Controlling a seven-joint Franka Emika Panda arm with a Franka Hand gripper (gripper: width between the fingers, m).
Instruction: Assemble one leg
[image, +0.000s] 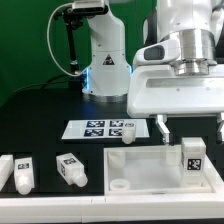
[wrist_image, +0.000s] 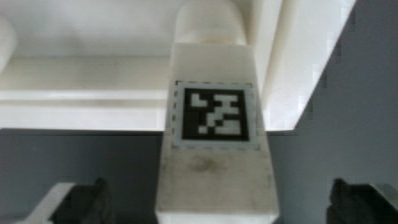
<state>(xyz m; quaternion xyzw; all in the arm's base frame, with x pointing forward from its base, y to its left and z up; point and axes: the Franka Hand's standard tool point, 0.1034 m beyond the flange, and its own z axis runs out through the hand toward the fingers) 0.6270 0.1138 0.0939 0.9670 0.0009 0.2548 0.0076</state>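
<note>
A white leg (image: 192, 157) with a black-and-white tag stands upright at the corner of the white square tray-like piece (image: 150, 170) on the exterior view's right. My gripper (image: 191, 130) hovers right above the leg, open, one finger on each side. In the wrist view the leg (wrist_image: 217, 120) fills the middle. The dark fingertips (wrist_image: 79, 202) stand apart from it on both sides, with a gap on each. The leg's lower end is hidden against the tray.
Two more legs (image: 20, 171) (image: 70, 168) lie on the exterior view's left, and another (image: 128, 131) lies behind the tray. The marker board (image: 97, 128) lies mid-table. The arm's base (image: 105, 60) and a black stand (image: 68, 45) are at the back.
</note>
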